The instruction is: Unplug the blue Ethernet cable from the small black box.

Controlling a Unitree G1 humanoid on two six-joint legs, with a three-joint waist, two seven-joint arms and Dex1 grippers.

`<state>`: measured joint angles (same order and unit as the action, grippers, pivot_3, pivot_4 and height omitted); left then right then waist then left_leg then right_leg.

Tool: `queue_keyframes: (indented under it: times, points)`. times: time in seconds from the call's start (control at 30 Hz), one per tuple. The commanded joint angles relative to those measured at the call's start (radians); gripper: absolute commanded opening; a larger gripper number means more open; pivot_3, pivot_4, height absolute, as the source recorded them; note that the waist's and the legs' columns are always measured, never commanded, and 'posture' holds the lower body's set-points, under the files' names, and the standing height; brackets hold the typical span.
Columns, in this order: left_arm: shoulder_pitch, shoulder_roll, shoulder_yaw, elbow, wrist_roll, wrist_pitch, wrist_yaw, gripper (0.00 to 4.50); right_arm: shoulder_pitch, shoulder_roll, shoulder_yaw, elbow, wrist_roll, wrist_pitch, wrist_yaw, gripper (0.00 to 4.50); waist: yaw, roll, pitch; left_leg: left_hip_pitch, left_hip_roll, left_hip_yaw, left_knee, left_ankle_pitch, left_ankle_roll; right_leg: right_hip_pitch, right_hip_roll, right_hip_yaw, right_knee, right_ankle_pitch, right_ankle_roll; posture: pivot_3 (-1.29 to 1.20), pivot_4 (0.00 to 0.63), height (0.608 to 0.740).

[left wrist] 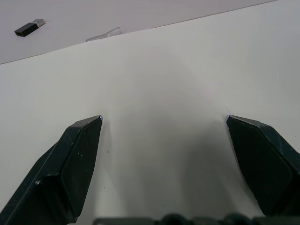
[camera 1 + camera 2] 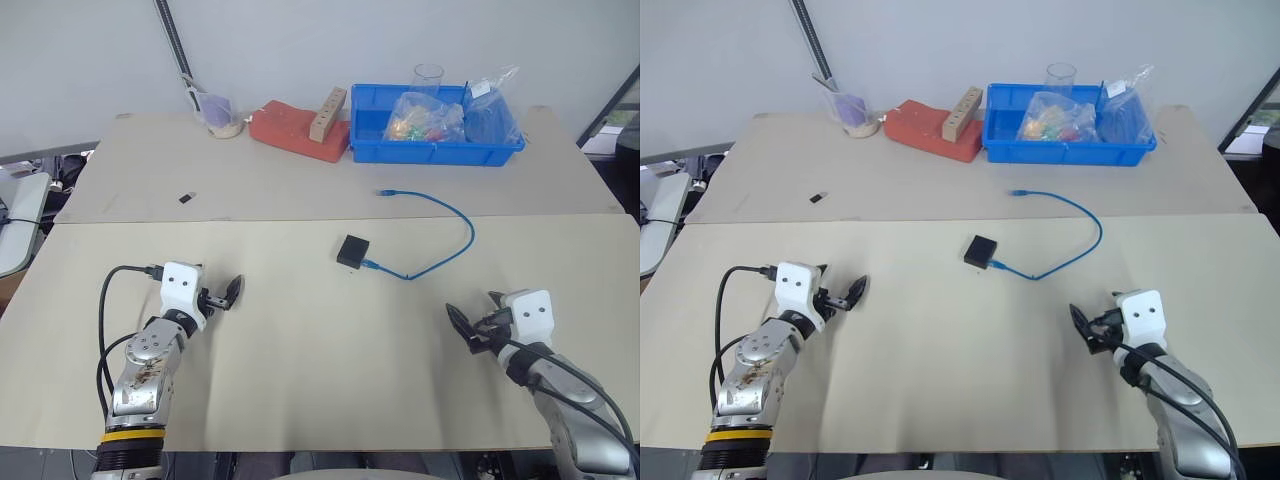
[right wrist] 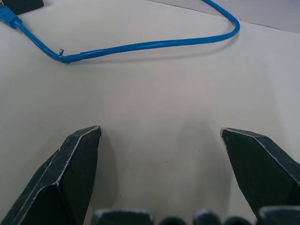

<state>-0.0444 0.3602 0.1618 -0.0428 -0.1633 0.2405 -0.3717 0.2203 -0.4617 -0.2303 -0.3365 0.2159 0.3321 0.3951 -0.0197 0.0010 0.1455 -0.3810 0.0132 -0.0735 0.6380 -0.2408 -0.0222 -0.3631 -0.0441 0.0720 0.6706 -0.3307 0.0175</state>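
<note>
A: Where is the blue Ethernet cable (image 2: 440,208)?

B: On the desk (image 2: 300,400), plugged into the small black box (image 2: 351,251) at the middle. Both the left hand (image 2: 225,296) and the right hand (image 2: 462,325) are wide and empty.

A: How will it handle?

B: Probably light and soft. Hold the box, then pull at the stiff plug.

left arm (image 2: 140,375): bare silver metal links, yellow band at its base, black cable looped behind the wrist | right arm (image 2: 575,420): silver-grey links, black cables run along it | wrist blocks: white, squarish, two small dark dots | left gripper (image 2: 226,294), right gripper (image 2: 462,326): black, tapered, wedge-tipped fingers
</note>
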Motion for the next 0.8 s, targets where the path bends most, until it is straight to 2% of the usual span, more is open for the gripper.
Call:
queue_keyframes:
  times: [0.03,0.13,0.23,0.3,0.4,0.57,0.8]
  points:
    - [0.027,0.027,0.035,-0.049,-0.042,0.038,-0.026,4.48,-0.009,-0.028,-0.025,-0.049,0.015,0.022,0.018,4.50,-0.001,0.000,0.000,0.000,0.000,0.000,0.000,0.000,0.000,0.000,0.000,0.000,0.000,0.000,0.000,0.00,0.150,0.740]
    - [0.027,0.090,0.048,-0.139,-0.144,0.084,-0.158,4.48,-0.028,-0.110,-0.026,-0.146,0.104,0.106,0.125,4.50,-0.008,0.000,0.000,-0.001,0.000,0.000,0.000,0.000,0.000,0.000,0.000,0.000,0.000,0.000,0.000,0.00,0.150,0.740]
    - [-0.045,0.205,-0.033,-0.215,-0.183,0.121,-0.328,4.48,-0.083,-0.225,0.024,-0.156,0.152,0.161,0.262,4.50,-0.005,-0.003,0.002,-0.001,0.000,-0.001,0.000,0.000,0.000,0.000,0.000,-0.001,-0.001,0.000,0.000,0.00,0.150,0.740]
    - [-0.100,0.282,-0.064,-0.290,-0.259,0.179,-0.446,4.48,-0.163,-0.286,0.049,-0.140,0.181,0.198,0.325,4.50,-0.001,-0.004,0.003,-0.001,0.000,-0.002,0.000,0.000,0.000,0.001,0.001,-0.002,-0.002,0.000,0.000,0.00,0.150,0.740]
    - [-0.199,0.363,-0.093,-0.368,-0.374,0.259,-0.579,4.48,-0.302,-0.319,0.109,-0.075,0.211,0.232,0.398,4.50,-0.001,-0.004,0.003,-0.001,0.000,-0.002,0.000,0.000,0.000,0.004,0.001,-0.002,-0.006,0.000,0.000,0.00,0.150,0.740]
    - [-0.379,0.409,-0.150,-0.355,-0.431,0.299,-0.702,4.48,-0.518,-0.265,0.268,0.113,0.143,0.209,0.444,4.50,-0.008,-0.005,0.004,-0.001,0.000,-0.002,0.000,0.000,0.001,0.004,0.002,-0.003,-0.007,0.000,0.000,0.00,0.150,0.740]
    - [-0.363,0.476,-0.141,-0.351,-0.418,0.259,-0.811,4.48,-0.714,-0.113,0.426,0.405,0.011,0.114,0.454,4.50,-0.027,-0.004,0.005,-0.001,0.001,-0.003,0.001,0.000,0.001,0.003,0.002,-0.003,-0.006,0.000,0.000,0.00,0.150,0.740]
